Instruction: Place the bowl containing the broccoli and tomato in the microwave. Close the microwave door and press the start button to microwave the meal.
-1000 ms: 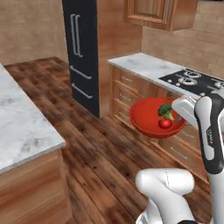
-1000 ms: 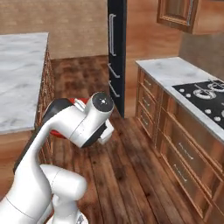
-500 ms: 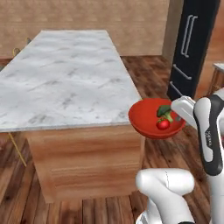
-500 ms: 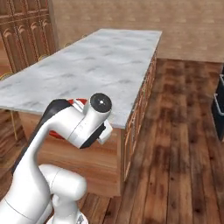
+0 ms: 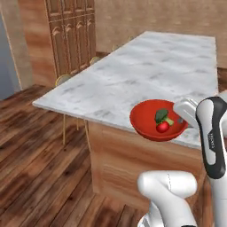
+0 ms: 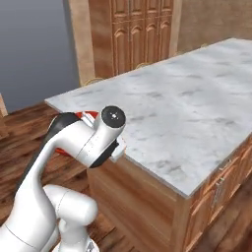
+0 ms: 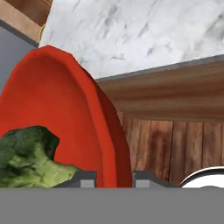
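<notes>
Carrying the bowl [image 5: 155, 124] level is what counts now: the gripper [image 7: 114, 177] pinches its rim, one fingertip on each side of the wall. Inside it lie the broccoli [image 5: 161, 115] and the tomato [image 5: 162, 127], held out in front of the marble island [image 5: 146, 71]. I'd judge a slow, smooth base turn toward the microwave best, so nothing rolls out.
</notes>
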